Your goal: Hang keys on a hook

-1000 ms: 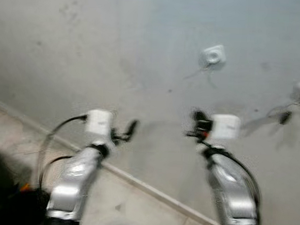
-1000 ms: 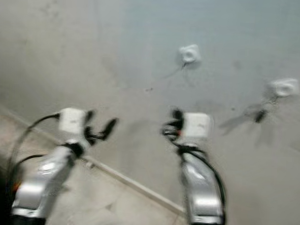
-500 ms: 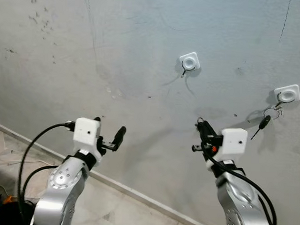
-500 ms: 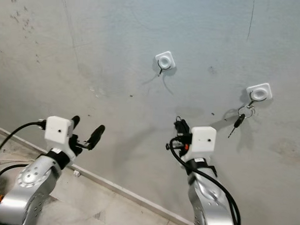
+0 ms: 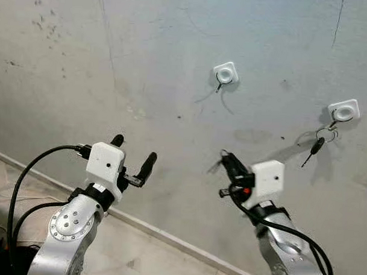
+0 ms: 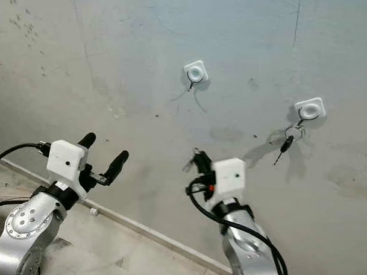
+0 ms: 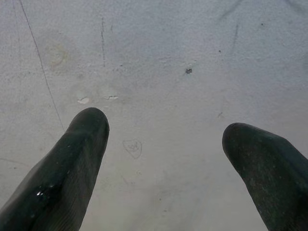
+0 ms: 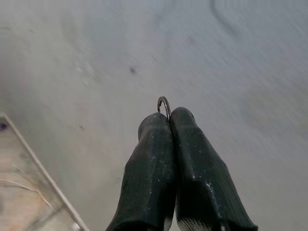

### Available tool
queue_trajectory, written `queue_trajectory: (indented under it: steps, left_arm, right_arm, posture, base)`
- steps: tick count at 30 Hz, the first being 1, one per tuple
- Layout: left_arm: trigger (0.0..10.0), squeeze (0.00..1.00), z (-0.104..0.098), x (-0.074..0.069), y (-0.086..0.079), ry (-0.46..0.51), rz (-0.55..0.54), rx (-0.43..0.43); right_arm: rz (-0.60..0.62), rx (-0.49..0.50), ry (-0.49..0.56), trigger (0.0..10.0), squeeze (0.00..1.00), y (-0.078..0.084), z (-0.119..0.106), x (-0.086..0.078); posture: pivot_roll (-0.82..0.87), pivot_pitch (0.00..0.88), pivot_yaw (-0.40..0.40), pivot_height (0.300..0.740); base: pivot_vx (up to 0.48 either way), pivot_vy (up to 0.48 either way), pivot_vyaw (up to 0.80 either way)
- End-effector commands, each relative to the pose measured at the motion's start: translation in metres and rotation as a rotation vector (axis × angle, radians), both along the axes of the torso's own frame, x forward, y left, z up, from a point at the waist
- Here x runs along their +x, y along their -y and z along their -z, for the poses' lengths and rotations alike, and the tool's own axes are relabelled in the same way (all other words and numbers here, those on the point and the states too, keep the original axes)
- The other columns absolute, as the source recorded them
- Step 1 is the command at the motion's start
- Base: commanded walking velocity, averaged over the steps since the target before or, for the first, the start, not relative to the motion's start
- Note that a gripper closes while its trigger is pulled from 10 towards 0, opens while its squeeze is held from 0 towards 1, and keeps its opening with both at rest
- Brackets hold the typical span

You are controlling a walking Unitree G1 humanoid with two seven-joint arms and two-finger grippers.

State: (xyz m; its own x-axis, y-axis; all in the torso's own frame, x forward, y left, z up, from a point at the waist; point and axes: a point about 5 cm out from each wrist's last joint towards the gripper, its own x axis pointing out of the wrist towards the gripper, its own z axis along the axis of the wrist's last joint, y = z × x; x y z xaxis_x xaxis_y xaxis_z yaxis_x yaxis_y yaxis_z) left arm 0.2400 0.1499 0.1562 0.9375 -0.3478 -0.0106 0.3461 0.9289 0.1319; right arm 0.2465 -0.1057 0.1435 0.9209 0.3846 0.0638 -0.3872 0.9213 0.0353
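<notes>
Two white hook mounts sit on the grey wall. The left hook (image 5: pixel 225 72) carries nothing. From the right hook (image 5: pixel 343 110) hangs a set of keys (image 5: pixel 318 144) on a ring. My right gripper (image 5: pixel 226 158) is below and slightly right of the left hook, clear of the wall. It is shut on a small metal key ring (image 8: pixel 164 105), whose loop pokes out past the fingertips (image 8: pixel 155 122); any key on it is hidden. Lower left, my left gripper (image 5: pixel 133 149) is open and holds nothing, facing bare wall (image 7: pixel 159 96).
A pale skirting strip (image 5: pixel 168 236) runs diagonally where the wall meets the tiled floor (image 5: pixel 137 256). Black cables (image 5: pixel 25 186) loop from my left arm at the lower left.
The blurred view has steadied. My right gripper, still shut on the ring, has drifted left along the wall, below the left hook. The left gripper has risen slightly.
</notes>
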Motion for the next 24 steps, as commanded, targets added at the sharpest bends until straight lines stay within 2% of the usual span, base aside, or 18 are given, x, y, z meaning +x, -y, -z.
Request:
queue_trajectory:
  steps: [1,5,6,7,10,17,24]
  left_arm:
    - [10.0,0.00,-0.004,-0.002,-0.001,0.002,0.007,0.007]
    - [10.0,0.00,-0.003,-0.003,-0.004,-0.010,-0.004,0.010]
    - [10.0,0.00,-0.002,-0.005,-0.006,-0.021,-0.016,0.007]
    - [10.0,0.00,-0.002,-0.005,-0.006,-0.024,-0.020,0.004]
    - [10.0,0.00,-0.001,-0.008,-0.009,-0.035,-0.030,-0.002]
    - [10.0,0.00,0.006,-0.029,-0.022,-0.071,-0.058,0.038]
    - [10.0,0.00,0.007,-0.030,-0.027,-0.075,-0.106,0.043]
  right_arm:
    - [-0.029,0.018,0.025,10.0,0.00,-0.009,-0.009,0.005]
    - [-0.046,0.044,0.055,10.0,0.00,-0.018,-0.018,0.015]
    - [-0.069,0.075,0.098,10.0,0.00,-0.027,-0.031,0.026]
    - [-0.077,0.085,0.112,10.0,0.00,-0.030,-0.035,0.030]
    - [-0.084,0.111,0.132,10.0,0.00,-0.033,-0.043,0.039]
    - [-0.101,0.148,0.194,10.0,0.00,-0.042,-0.063,0.059]
    - [-0.072,0.172,0.229,10.0,0.00,-0.043,-0.072,0.068]
  posture:
    - [0.28,0.006,-0.047,0.740]
    - [0.30,0.008,-0.050,0.740]
    - [0.31,0.008,-0.053,0.740]
    - [0.31,0.008,-0.053,0.740]
    - [0.31,0.008,-0.053,0.740]
    - [0.37,0.035,-0.083,0.740]
    - [0.39,0.043,-0.095,0.740]
  base:
    - [0.000,0.000,0.00]
    - [0.000,0.000,0.00]
    - [0.000,0.000,0.00]
    - [0.000,0.000,0.00]
    - [0.000,0.000,0.00]
    - [0.000,0.000,0.00]
    - [0.000,0.000,0.00]
